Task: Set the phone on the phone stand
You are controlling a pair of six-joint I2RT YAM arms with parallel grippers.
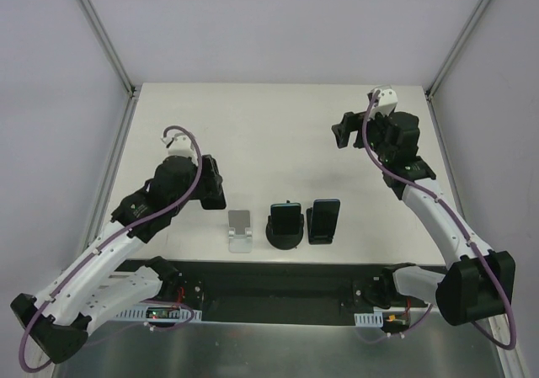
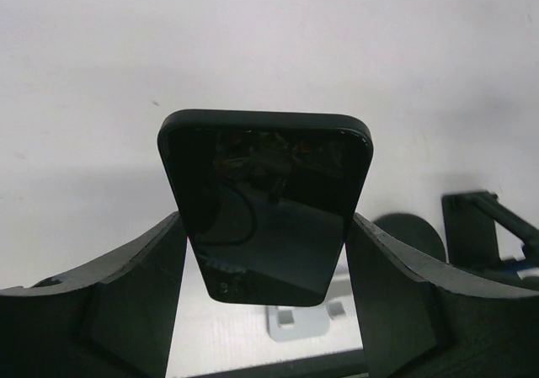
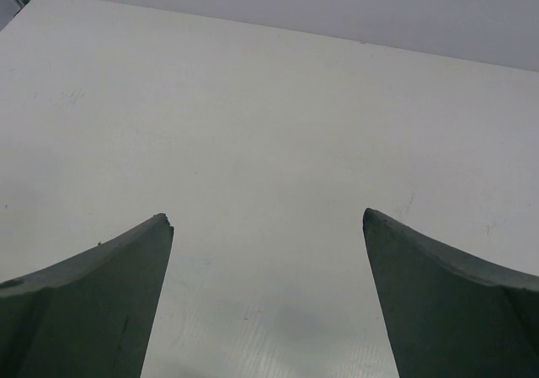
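My left gripper (image 2: 265, 226) is shut on a black phone (image 2: 264, 199), gripping its two long edges, screen towards the camera. It holds the phone in the air, just up and left of an empty silver phone stand (image 1: 240, 229), which also shows below the phone in the left wrist view (image 2: 300, 320). In the top view my left gripper (image 1: 211, 186) hides part of the phone. My right gripper (image 1: 344, 131) is open and empty over bare table at the back right; the right wrist view (image 3: 268, 222) shows nothing between its fingers.
A round black stand (image 1: 285, 225) and a second black stand (image 1: 323, 221) each hold a dark phone, just right of the silver stand. Both also show in the left wrist view, the round one (image 2: 412, 236) and the other (image 2: 477, 226). A black rail (image 1: 278, 287) runs along the near edge.
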